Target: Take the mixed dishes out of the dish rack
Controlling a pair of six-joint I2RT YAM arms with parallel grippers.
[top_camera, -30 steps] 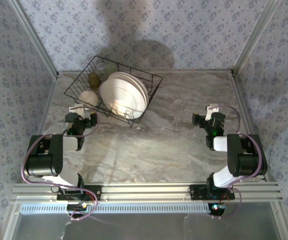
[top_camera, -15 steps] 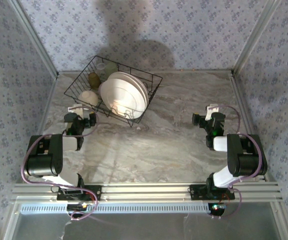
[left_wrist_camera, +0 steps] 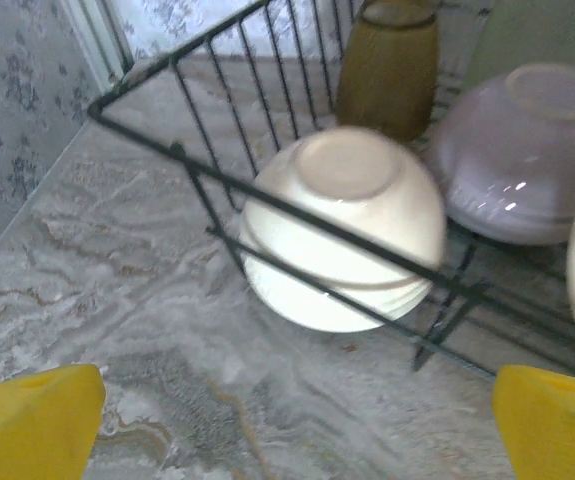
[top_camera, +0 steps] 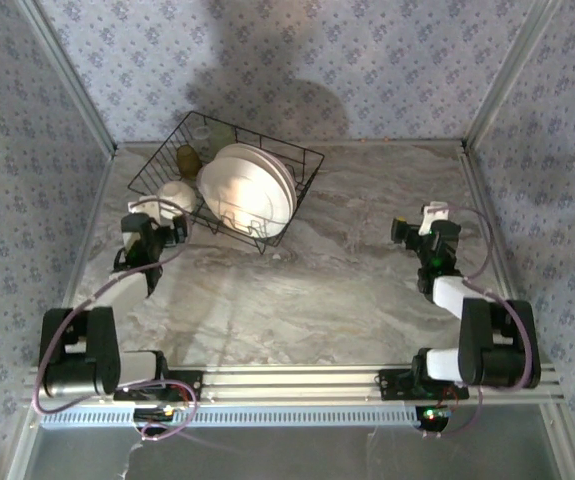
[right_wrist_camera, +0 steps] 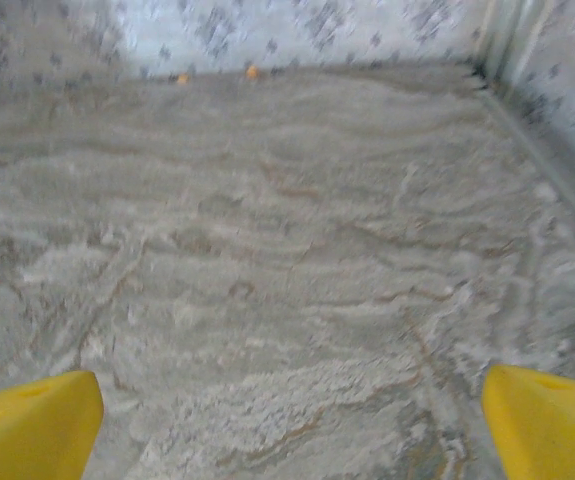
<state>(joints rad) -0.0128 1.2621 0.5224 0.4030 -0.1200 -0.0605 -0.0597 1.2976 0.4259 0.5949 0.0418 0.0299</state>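
From above, the black wire dish rack [top_camera: 302,170] stands at an angle on the far left of the grey-veined marble table [top_camera: 347,300]. A leaning stack of large white round plates [top_camera: 250,190] shows the pale face of its front plate. To its left sit a small cream bowl [top_camera: 175,193] and an olive-brown cup [top_camera: 188,157]. A pale shape in the far corner is too small to identify. The left gripper [top_camera: 152,212] is just beside the rack's near-left side. The right gripper [top_camera: 422,222] is well apart from it, over bare table. Both sets of jaws are too small to read here.

In the left wrist view, the left gripper [left_wrist_camera: 292,435] stands wide apart and holds nothing, its yellow fingertips [left_wrist_camera: 32,420] cut off at the bottom corners. The cream bowl [left_wrist_camera: 342,235] lies with its foot ring towards the camera, behind a rack wire. Behind it are the cup [left_wrist_camera: 387,65] and a lilac bowl [left_wrist_camera: 522,150], both blurred. A plate's edge is cropped at the right.

In the right wrist view, the right gripper [right_wrist_camera: 287,420] is also spread and empty over the table [right_wrist_camera: 267,250]. Two tiny orange specks at the far wall are too blurred to name.
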